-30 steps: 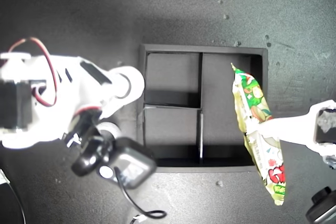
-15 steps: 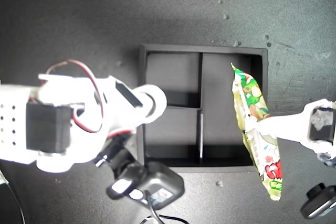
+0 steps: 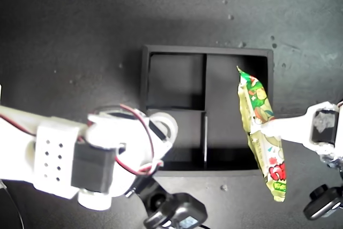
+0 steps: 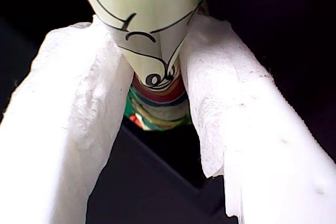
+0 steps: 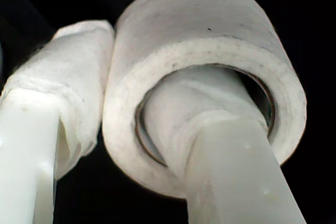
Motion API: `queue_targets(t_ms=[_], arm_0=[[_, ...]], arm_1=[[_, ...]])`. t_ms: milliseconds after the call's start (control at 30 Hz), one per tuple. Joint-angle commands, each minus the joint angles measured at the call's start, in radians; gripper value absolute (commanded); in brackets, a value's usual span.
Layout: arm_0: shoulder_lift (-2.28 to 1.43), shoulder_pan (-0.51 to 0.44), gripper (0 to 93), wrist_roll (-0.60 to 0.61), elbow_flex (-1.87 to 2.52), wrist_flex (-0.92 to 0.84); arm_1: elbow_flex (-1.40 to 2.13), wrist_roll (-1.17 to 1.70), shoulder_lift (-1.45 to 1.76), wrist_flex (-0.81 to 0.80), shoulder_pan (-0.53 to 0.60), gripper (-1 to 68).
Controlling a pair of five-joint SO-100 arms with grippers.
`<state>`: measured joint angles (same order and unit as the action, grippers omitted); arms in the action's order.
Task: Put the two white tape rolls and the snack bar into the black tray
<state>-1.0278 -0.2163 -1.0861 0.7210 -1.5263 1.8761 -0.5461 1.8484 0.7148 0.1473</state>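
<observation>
The black tray (image 3: 209,50) sits mid-table in the exterior view. One white tape roll (image 5: 205,40) is held by my second gripper (image 5: 131,124), shut on it with one finger through the hole and one outside. In the exterior view this roll (image 3: 165,128) hangs at the left wall of the tray's lower small compartment. The other tape roll is out of view. The snack bar (image 3: 258,112) slants over the tray's right wall in the exterior view, its lower end past the tray. My first gripper (image 3: 262,130) is shut on the snack bar (image 4: 152,30) around its middle.
The second arm's white body with red wires (image 3: 80,159) covers the table at the exterior view's lower left. Black camera housings hang at that view's bottom edge (image 3: 179,215) and lower right corner (image 3: 324,202). The tabletop (image 3: 80,25) is dark and speckled.
The second arm has swung down and to the exterior view's right, carrying the tape roll to the tray's lower left compartment wall. The snack bar has slid slightly downward in the first gripper's hold.
</observation>
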Motion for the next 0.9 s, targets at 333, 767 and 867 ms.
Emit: queue_targets(t_ms=[333,767,867], arm_0=[[0.434,-0.018,0.4,-0.051,-0.756,-0.313],[0.296,-0.038,12.4,-0.104,-0.538,-0.313],[0.255,-0.038,13.8,-0.109,-0.489,-0.313]], arm_1=[[0.003,-0.014,0.006,-0.02,0.002,5.1],[0.018,0.017,0.006,0.002,0.034,26.2],[0.021,0.023,0.006,0.026,0.037,27.0]])
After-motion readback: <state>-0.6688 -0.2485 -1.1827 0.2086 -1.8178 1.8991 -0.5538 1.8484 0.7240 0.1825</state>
